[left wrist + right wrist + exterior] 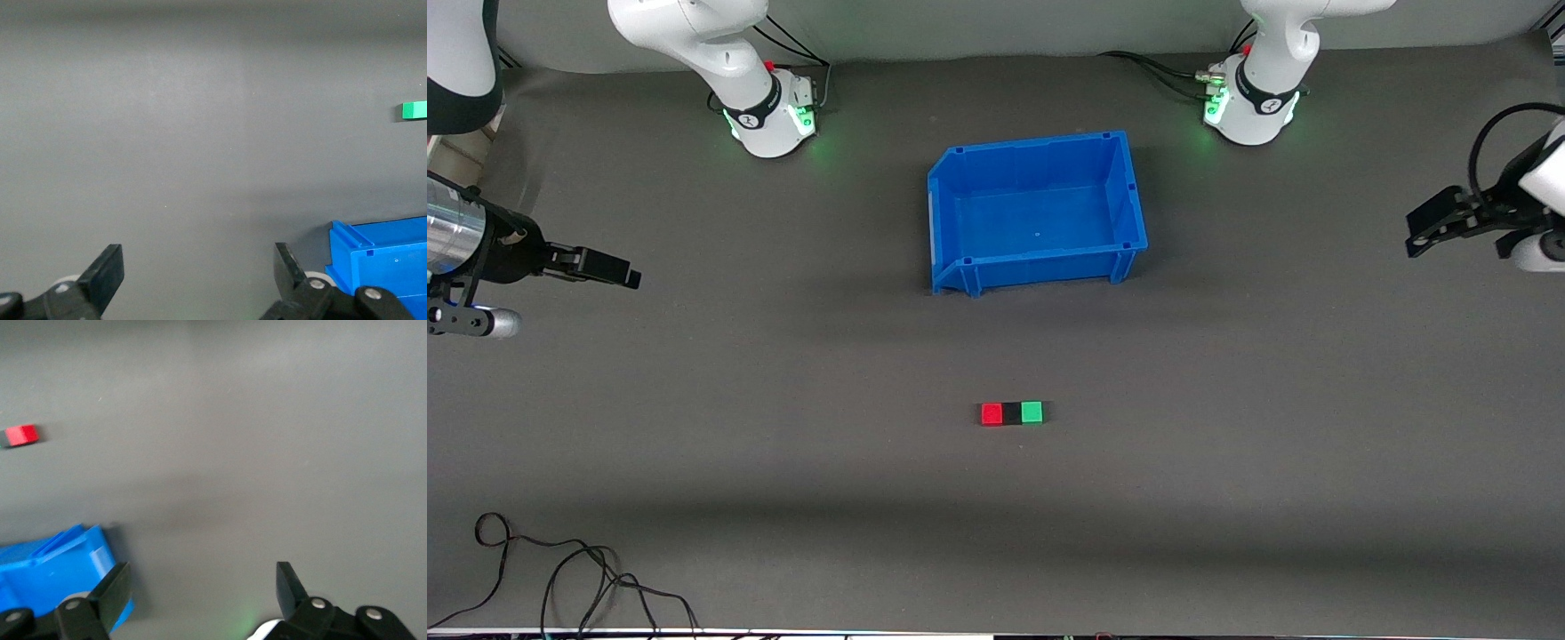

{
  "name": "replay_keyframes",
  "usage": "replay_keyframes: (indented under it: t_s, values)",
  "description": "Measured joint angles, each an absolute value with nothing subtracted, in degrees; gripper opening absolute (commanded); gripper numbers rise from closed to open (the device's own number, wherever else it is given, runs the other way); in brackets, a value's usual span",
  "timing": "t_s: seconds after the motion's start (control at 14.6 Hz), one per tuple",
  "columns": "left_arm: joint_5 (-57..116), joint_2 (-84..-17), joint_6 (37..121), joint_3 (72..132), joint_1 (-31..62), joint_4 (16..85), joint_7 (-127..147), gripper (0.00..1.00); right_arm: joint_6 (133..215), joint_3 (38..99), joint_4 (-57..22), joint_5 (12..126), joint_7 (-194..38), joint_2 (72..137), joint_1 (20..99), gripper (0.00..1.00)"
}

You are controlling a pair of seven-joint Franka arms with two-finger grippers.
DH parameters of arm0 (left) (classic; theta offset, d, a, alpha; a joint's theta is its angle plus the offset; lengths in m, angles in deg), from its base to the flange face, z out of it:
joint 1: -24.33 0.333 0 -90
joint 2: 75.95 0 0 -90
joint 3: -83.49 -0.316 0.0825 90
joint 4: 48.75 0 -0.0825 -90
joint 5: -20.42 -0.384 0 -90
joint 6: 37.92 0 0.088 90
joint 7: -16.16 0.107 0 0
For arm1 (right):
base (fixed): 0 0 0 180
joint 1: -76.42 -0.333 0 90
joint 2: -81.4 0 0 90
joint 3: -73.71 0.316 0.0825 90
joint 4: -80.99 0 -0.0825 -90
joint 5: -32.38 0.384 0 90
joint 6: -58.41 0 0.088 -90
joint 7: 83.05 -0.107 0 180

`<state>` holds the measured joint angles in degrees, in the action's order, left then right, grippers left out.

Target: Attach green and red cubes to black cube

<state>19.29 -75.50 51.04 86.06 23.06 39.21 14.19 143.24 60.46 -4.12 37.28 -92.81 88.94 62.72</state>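
Note:
The red cube (991, 413), black cube (1011, 413) and green cube (1032, 412) lie in one touching row on the dark mat, black in the middle, nearer the front camera than the bin. The red cube is toward the right arm's end and the green cube toward the left arm's end. My left gripper (1416, 233) hangs open and empty at its own end of the table, apart from the cubes. My right gripper (627, 274) hangs open and empty at its end. The left wrist view shows the green cube (414, 110) beyond the open left gripper (200, 267). The right wrist view shows the red cube (25, 435) and the open right gripper (203, 583).
An empty blue bin (1040, 260) stands mid-table between the arm bases and the cubes; a corner of the bin (377, 263) shows in the left wrist view, and the bin (53, 577) also shows in the right wrist view. Loose black cables (560, 578) lie at the table's front corner toward the right arm's end.

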Motion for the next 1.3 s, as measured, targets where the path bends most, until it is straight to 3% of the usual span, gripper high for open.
replay_keyframes:
  t_s: [0.34,0.96,1.3]
  values:
    - [19.26,-75.5,50.96,85.45,23.13,39.97,15.75,1.0,150.61,60.5,-7.36,32.19,-92.58,88.34,58.68,0.96]
    - [19.29,-75.51,49.97,85.26,23.17,40.1,16.98,1.0,150.87,59.1,-9.13,32.16,-92.09,86.87,60.64,0.96]
    - [19.29,-75.51,49.91,85.26,23.17,40.1,16.98,1.0,150.96,69.87,-10.01,32.21,-91.33,85.43,73.47,0.96]
